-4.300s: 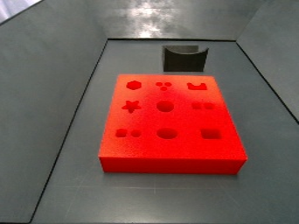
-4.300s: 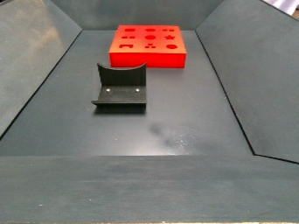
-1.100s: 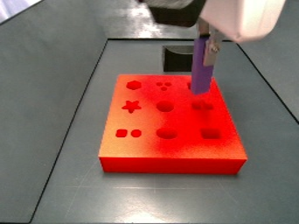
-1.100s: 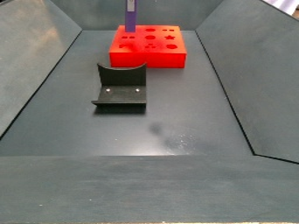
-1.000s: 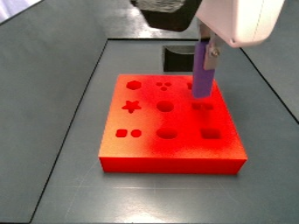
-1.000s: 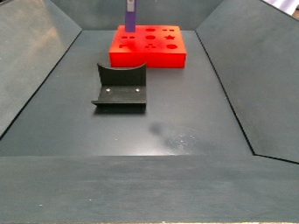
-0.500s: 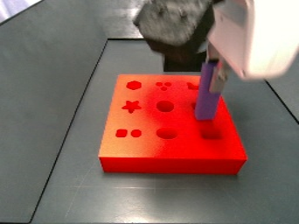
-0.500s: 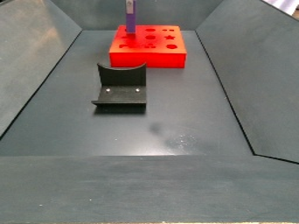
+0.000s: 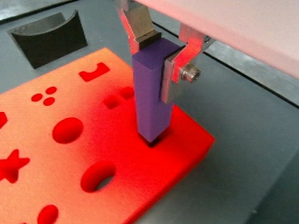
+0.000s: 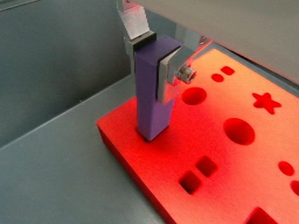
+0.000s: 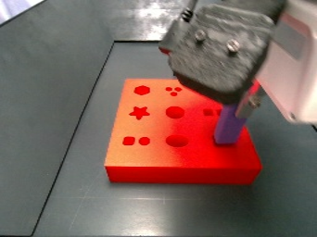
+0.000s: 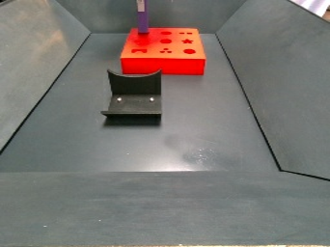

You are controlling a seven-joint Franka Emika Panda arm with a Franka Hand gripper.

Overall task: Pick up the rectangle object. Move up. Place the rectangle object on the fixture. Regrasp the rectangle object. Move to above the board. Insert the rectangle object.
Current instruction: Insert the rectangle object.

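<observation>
Gripper [image 9: 158, 54] clamped on the rectangle object [image 9: 153, 96], held upright over a corner of the board [image 9: 82, 166]. Block's lower end at the board surface near the edge in both wrist views; seated or not, can't tell. Fixture [image 12: 133, 97] well apart on the floor.

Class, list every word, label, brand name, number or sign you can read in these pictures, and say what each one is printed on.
None: no readable text in any view.
The board carries only shaped cut-outs, no letters or digits.
The rectangle object, held upright in the gripper over a corner of the board, is plain purple.
The fixture is plain dark, unmarked.
</observation>
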